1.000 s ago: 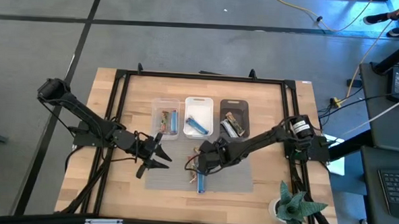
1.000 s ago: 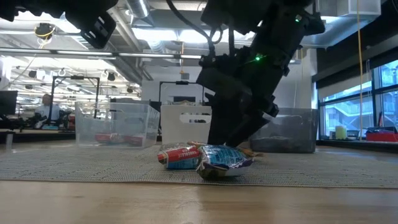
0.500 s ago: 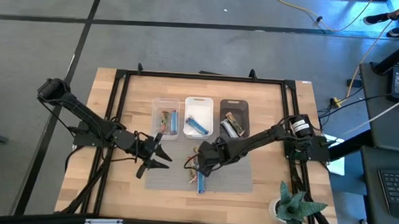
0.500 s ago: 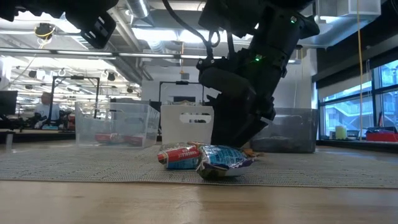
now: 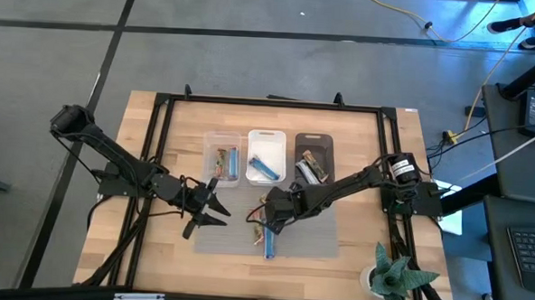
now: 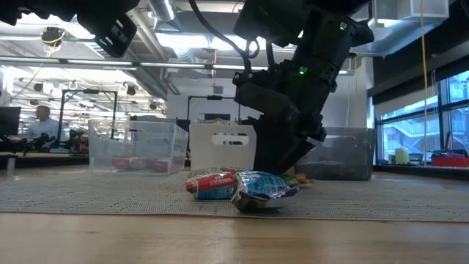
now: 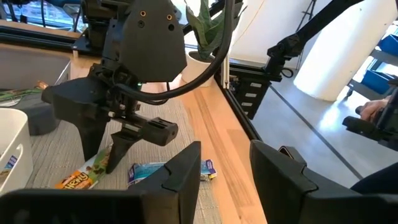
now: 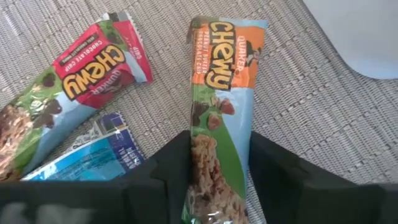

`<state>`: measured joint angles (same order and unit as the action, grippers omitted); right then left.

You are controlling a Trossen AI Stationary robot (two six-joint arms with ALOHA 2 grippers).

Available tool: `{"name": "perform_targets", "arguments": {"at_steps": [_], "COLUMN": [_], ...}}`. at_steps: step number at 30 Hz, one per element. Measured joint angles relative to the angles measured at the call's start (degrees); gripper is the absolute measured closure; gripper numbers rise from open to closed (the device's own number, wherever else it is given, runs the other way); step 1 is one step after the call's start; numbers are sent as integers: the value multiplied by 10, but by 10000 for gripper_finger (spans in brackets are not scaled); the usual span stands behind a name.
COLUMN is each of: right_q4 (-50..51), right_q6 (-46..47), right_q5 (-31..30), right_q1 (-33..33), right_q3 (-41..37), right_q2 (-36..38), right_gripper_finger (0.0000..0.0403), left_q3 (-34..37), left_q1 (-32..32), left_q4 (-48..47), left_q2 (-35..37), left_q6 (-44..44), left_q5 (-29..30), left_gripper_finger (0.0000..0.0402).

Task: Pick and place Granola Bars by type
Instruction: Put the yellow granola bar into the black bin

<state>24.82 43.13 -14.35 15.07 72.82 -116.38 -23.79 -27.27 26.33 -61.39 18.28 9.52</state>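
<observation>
Right gripper (image 5: 266,220): low over the grey woven mat (image 5: 313,245) on the wooden counter (image 5: 154,254), its two dark fingers (image 8: 168,171) one on each side of the orange-and-green Chewy granola bar (image 8: 219,118); the jaws are narrowed round the bar's lower end and appear to touch its sides, but a firm hold cannot be told.
Orange-and-green bar: flat on the mat, lengthwise between the right gripper's fingers, its orange end pointing away from the wrist.
Red-and-green Chewy granola bar (image 8: 74,87): on the mat just beside the orange one, angled away from it, outside the fingers.
Blue shiny wrapped bar (image 8: 93,152): on the mat, touching the red bar's lower edge, next to one finger.
Bins: clear plastic bin (image 5: 222,157), white bin (image 5: 265,156) and dark bin (image 5: 313,158) in a row behind the mat, each with bars inside.
Left gripper (image 5: 213,202): above the counter at the mat's left edge, well apart from the bars, jaws slightly parted and holding nothing.
</observation>
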Motion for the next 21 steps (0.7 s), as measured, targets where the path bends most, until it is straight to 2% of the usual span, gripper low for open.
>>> {"name": "perform_targets", "arguments": {"at_steps": [7, 14, 18, 21], "right_q4": [5, 53, 113, 209], "right_q6": [-3, -37, -63, -74], "right_q5": [14, 35, 30, 22], "right_q1": [0, 1, 0, 0], "right_q3": [14, 76, 134, 191], "right_q2": [-2, -3, -3, -3], "right_gripper_finger": [279, 284, 283, 283], "left_q3": [0, 0, 0, 0], "left_q1": [0, 0, 0, 0], "left_q4": [0, -1, -1, -1], "left_q2": [0, 0, 0, 0], "left_q6": [0, 0, 0, 2], "left_q5": [0, 0, 0, -1], "left_gripper_finger": [270, 270, 270, 270]}}
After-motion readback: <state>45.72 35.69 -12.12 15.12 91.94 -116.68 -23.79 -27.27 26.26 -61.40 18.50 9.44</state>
